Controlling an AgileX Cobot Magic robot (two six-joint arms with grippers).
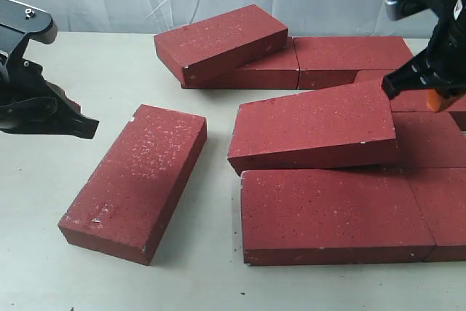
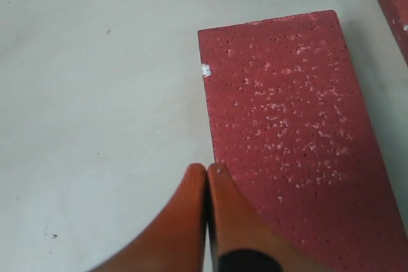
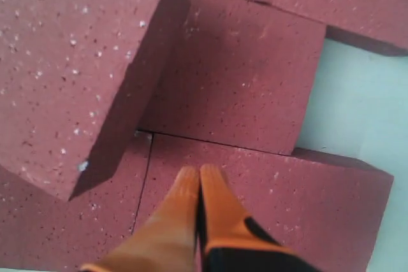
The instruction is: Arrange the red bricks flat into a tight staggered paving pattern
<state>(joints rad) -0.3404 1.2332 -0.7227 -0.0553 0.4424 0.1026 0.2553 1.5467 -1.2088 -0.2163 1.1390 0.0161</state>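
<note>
Well, the right gripper (image 3: 199,171), pressed together, hangs beside the tilted brick (image 3: 70,62); a bump could slide it crooked. The left gripper (image 2: 207,169), pressed together too, is at the edge of the loose brick (image 2: 287,125).

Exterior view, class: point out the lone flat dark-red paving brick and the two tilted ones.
Lone flat dark-red paving brick (image 1: 135,180): exterior view, top face centre.
Rear tilted brick (image 1: 227,36): exterior view, top face.
Middle tilted brick (image 1: 313,125): exterior view, top face.

table (image 1: 109,63) bare at left; tilted bricks (image 1: 313,132) crowd right.
</note>
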